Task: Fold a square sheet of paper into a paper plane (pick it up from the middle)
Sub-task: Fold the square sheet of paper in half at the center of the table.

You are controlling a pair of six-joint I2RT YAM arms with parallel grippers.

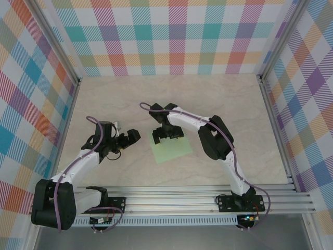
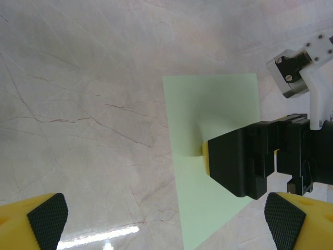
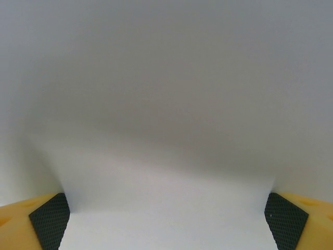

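The square sheet of paper (image 1: 171, 149), pale mint green, lies flat on the marble table in front of both arms. My right gripper (image 1: 167, 134) is down on the sheet's far part, pointing at the table. In the right wrist view its jaws stand wide open, with the pads (image 3: 49, 219) at the frame's corners and the paper (image 3: 166, 130) very close between them. In the left wrist view the sheet (image 2: 213, 120) bulges slightly beside the right gripper's black body (image 2: 244, 161). My left gripper (image 1: 131, 137) hovers open just left of the sheet, holding nothing.
The marble table (image 1: 234, 99) is ringed by checked cloth walls (image 1: 171, 36). A metal rail (image 1: 197, 200) carrying the arm bases runs along the near edge. Bare table lies to the sheet's left (image 2: 83, 104).
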